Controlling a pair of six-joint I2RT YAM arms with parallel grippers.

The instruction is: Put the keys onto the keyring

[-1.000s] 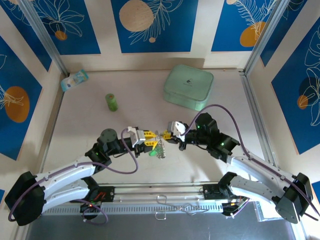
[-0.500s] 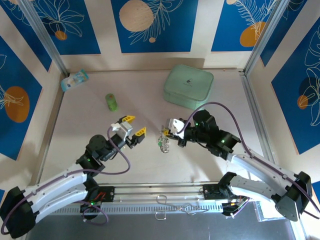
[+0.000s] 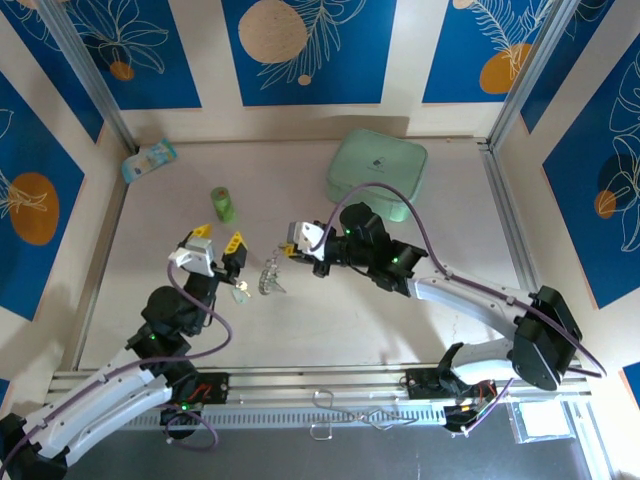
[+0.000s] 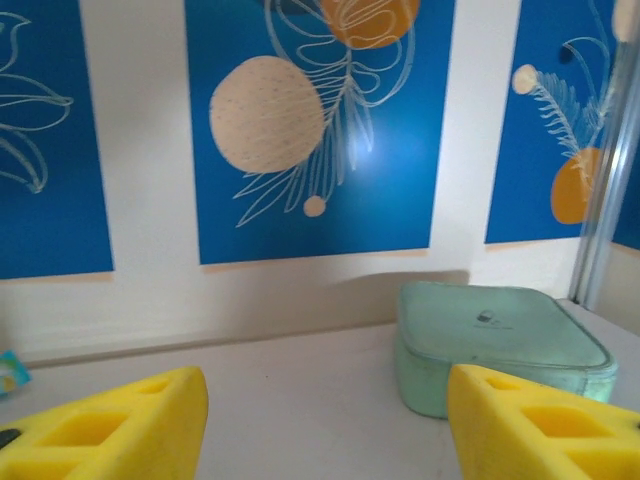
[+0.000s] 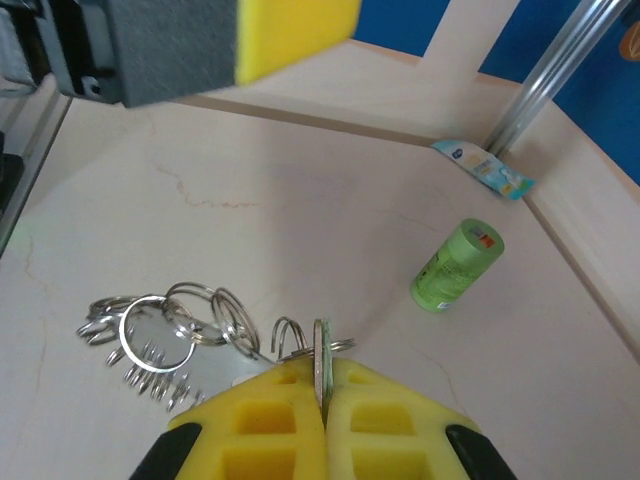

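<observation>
2 robot arms have pulled apart since a second ago, when their jaws met over the keyring [image 3: 270, 280] at mid-frame. The left arm [image 3: 160, 315] has drawn back toward the left, and its jaws are now spread wide with nothing between the blocky yellow pads [image 4: 120, 425]. The right arm [image 3: 450, 292] has swung left. Its jaws are pressed shut on a thin silver piece, seen edge-on, at one end of the keyring [image 5: 155, 338]. That tangle of linked wire loops has shifted left of centre and hangs above the counter [image 3: 350, 330]. Single keys cannot be picked out in it.

1 upright green cylinder [image 3: 222, 204], 1 crinkled pale-blue packet [image 3: 148, 160] in the upper left corner and 1 smooth mint rounded-square case [image 3: 377, 172] at upper centre sit where they were.

The counter is pale and matte with faint hairline veins. Cream walls carry blue panels [image 3: 300, 50] drawn with white leaves and orange and cream discs. Aluminium posts [image 3: 520, 90] frame the corners.
</observation>
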